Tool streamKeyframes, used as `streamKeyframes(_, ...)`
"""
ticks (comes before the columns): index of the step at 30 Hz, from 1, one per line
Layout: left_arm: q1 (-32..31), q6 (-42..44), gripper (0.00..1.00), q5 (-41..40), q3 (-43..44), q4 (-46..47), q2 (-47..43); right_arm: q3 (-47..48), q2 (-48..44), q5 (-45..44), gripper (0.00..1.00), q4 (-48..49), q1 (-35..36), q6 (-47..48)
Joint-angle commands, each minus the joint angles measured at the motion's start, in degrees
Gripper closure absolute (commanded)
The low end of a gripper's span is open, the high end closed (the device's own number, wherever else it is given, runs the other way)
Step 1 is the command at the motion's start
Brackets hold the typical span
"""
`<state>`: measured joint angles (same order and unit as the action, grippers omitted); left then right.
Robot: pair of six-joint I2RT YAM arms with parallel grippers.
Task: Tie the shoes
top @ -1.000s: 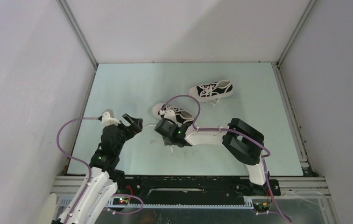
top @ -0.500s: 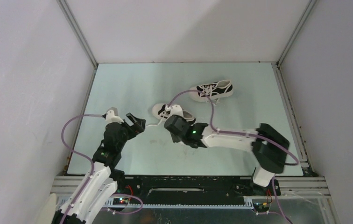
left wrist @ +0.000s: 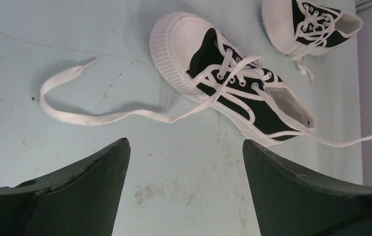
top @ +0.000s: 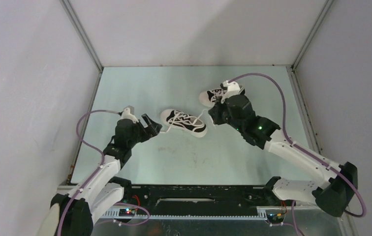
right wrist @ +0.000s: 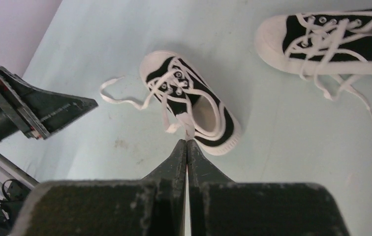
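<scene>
Swinging out from the desk's middle since the earlier frame, the right arm now reaches right and far, and its right end effector (top: pixel 213 118) hangs just in front of the far shoe (top: pixel 206 97). It is clenched on the end of the right lace (left wrist: pixel 351 142), which hangs slack and off the desk (top: pixel 174 162) from the near shoe (top: pixel 183 121). That lift likely serves to draw out the lace before any knot. The left lace (left wrist: pixel 90 115) lies slack in a curve on the desk. The left end effector (top: pixel 154 127) hovers beside it, released with jaws wide, apparently placed to take that end.

The near shoe sits mid-desk, well clear of every edge, with bare surface in front and to the left for crossing laces. Room is tighter on the right, where the far shoe lies close behind the clenched fingers.
</scene>
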<state>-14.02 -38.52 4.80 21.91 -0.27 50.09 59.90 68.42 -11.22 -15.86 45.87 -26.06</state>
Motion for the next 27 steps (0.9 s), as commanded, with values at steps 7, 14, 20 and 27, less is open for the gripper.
streamKeyframes(7, 1.40, 3.85, 0.17, 0.28, 9.24, 5.69, 10.68, -11.40, -3.78, 19.60, 1.00, 0.12, 5.90, 7.90)
streamKeyframes(14, 2.13, 5.87, 0.30, 4.33, 25.70, 4.06, 28.84, -11.74, 2.74, 14.04, 0.49, 0.22, 11.36, 6.66)
streamKeyframes(20, 2.93, 5.94, 0.31, 8.43, 38.71, -0.60, 44.79, -11.91, 5.24, 12.64, 0.43, 2.31, 5.06, 0.50)
streamKeyframes(27, 2.73, 3.11, 0.35, 14.98, 43.15, -0.67, 54.77, -16.13, 3.40, 5.32, 0.47, 3.88, 4.91, -2.75)
